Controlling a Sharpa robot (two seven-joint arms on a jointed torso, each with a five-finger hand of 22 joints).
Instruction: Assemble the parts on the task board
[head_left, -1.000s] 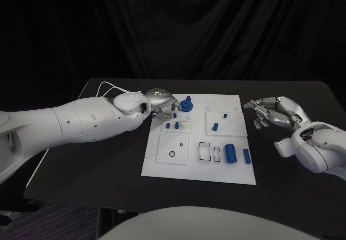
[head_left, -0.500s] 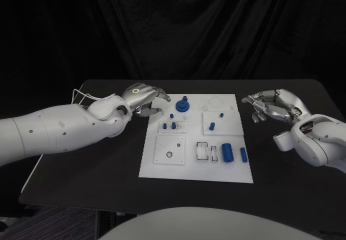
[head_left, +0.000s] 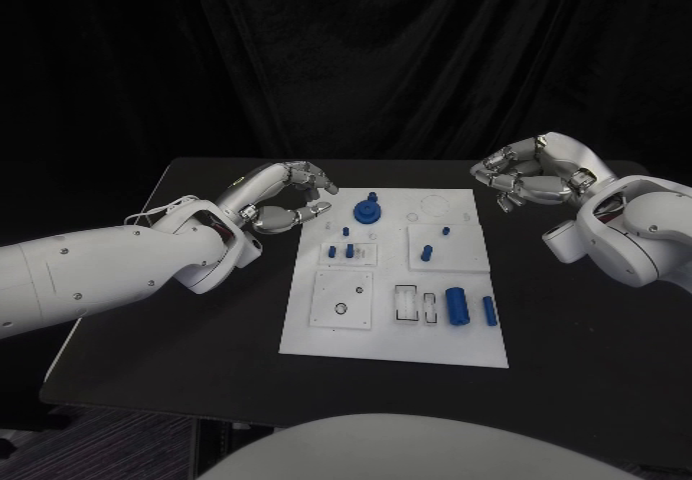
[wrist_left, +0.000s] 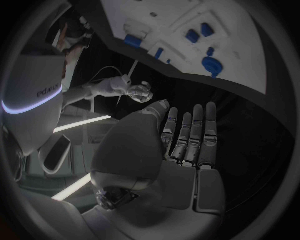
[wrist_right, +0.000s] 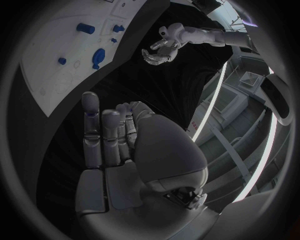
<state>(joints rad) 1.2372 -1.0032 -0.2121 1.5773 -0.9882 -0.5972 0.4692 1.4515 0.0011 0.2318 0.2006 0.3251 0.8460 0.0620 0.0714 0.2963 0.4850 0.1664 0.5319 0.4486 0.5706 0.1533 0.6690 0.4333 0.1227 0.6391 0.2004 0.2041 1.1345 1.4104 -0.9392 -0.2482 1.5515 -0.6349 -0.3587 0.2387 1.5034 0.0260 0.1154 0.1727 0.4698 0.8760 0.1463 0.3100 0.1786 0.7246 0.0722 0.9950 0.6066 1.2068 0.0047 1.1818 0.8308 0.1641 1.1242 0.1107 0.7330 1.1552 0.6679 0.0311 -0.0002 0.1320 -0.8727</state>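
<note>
The task board (head_left: 433, 340) is seen in the middle of the black table (head_left: 188, 330), its long sides running away from the robot; bare table is left along both long sides and along the near edge. Blue parts are spread over the board: a round gear-like part (head_left: 368, 211) with an upright peg near the far left corner, small pegs (head_left: 340, 252) below it, a short peg (head_left: 428, 254) in the middle block, a thick cylinder (head_left: 459, 303) and a thinner one (head_left: 490, 311) lying near the right edge.

The left hand (head_left: 283, 198) is held just off the board's far left edge, above the table, fingers apart and loosely curved, nothing gripped; in the left wrist view the fingers (wrist_left: 190, 135) are extended side by side with an empty palm. The right hand (head_left: 531, 175) is raised beyond the board's far right corner, apart from it, fingers partly curled and separated, nothing held. The board's near half is not overhung by either arm.
</note>
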